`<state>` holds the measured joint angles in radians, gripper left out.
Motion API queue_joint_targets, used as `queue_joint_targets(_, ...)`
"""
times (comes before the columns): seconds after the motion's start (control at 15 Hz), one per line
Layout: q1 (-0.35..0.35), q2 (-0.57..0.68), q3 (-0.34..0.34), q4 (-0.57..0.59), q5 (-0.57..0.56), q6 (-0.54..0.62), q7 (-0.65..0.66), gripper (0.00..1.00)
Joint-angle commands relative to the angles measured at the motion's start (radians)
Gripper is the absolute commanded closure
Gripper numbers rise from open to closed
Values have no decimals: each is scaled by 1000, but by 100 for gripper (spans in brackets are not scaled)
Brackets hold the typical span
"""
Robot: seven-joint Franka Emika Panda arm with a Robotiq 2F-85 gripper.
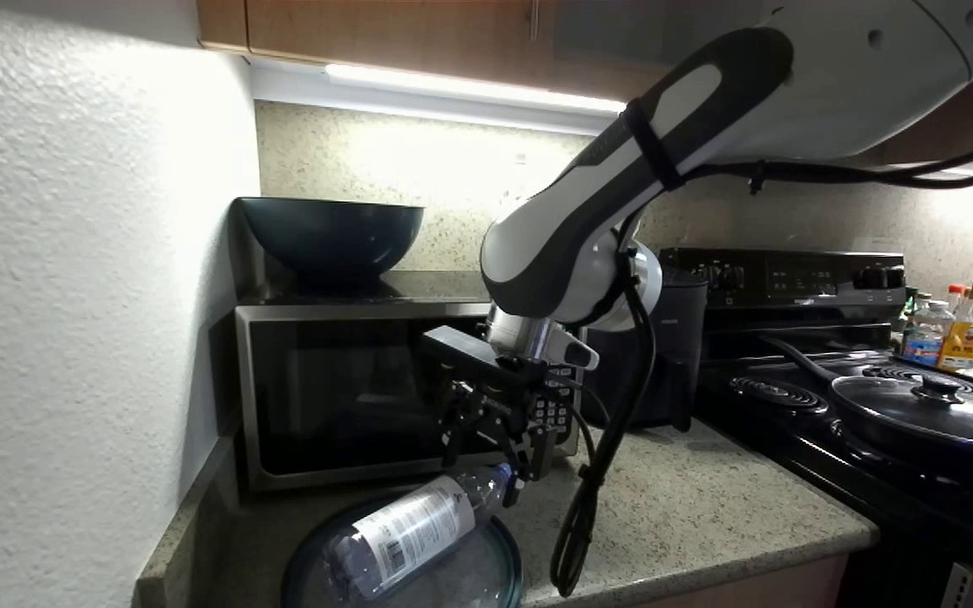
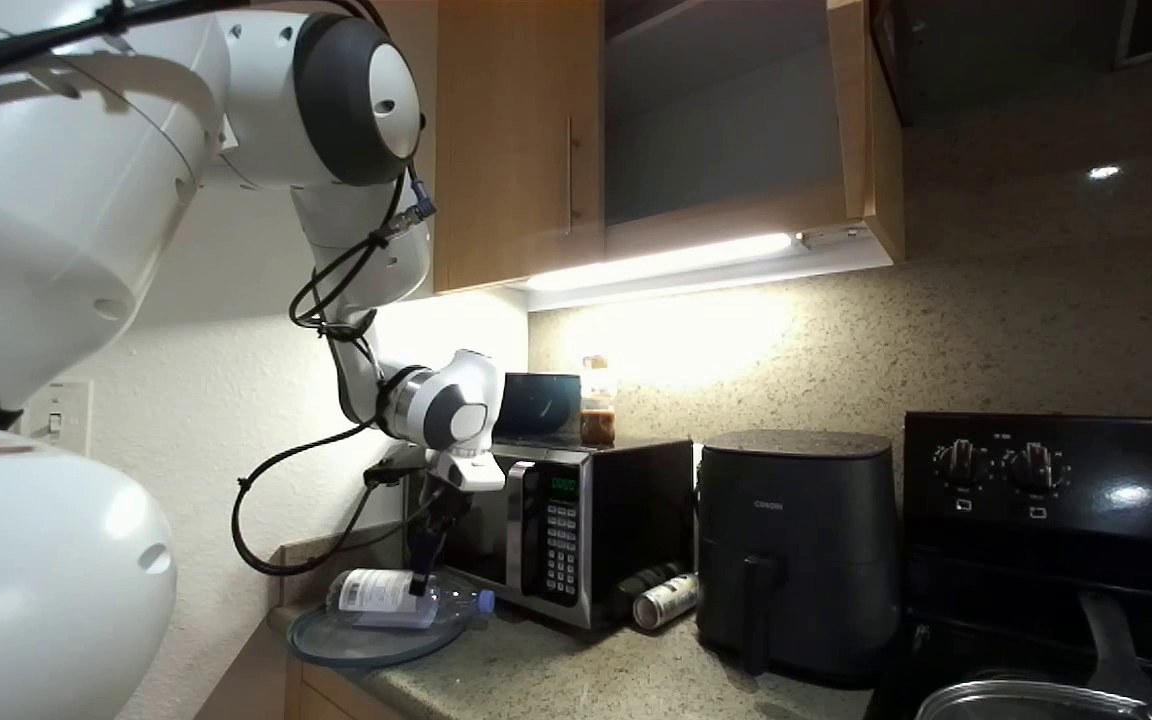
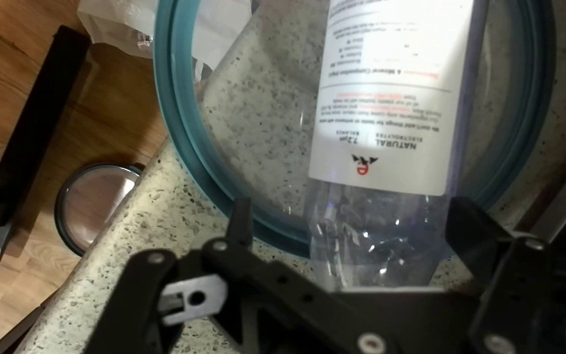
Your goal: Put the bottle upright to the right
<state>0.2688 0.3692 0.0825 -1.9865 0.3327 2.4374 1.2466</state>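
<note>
1. One clear plastic bottle [image 2: 386,592] lies on its side in front of the microwave [image 1: 377,397], its cap [image 2: 486,601] pointing toward the microwave's keypad end.
2. Beneath it, also in front of the microwave, is a round teal-rimmed lid [image 3: 177,98]; the bottle's neck reaches past the rim.
3. Your gripper [image 3: 354,216] has its jaws well apart astride the bottle's shoulder and appears to hold nothing. The finger [image 3: 474,226] on the microwave side looks close to the plastic, contact uncertain; the far side shows a gap.
4. You seem to be at the grasp. Nudge toward the microwave to even those gaps, then squeeze gently: the thin wall will probably dent.
5. Lift before you rotate, so the base should clear the lid, and keep your wrist off the microwave's face as the cap swings up.
6. For the right-hand spot, the counter [image 1: 664,498] before the microwave's keypad end, short of the air fryer [image 2: 816,550], looks sensible. Let the base sit flat before releasing; a tilted one may topple.
</note>
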Motion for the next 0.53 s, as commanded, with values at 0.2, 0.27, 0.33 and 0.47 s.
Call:
queue_joint_targets(0.2, -7, 33, 1, 14, -27, 32, 19, 0)
queue_joint_targets(0.27, -9, 37, 1, 17, -25, 33, 15, 0)
queue_joint_targets(0.33, -10, 42, 2, 20, -22, 34, 9, 0)
queue_joint_targets(0.47, -16, 48, 5, 26, -14, 32, -2, 0)
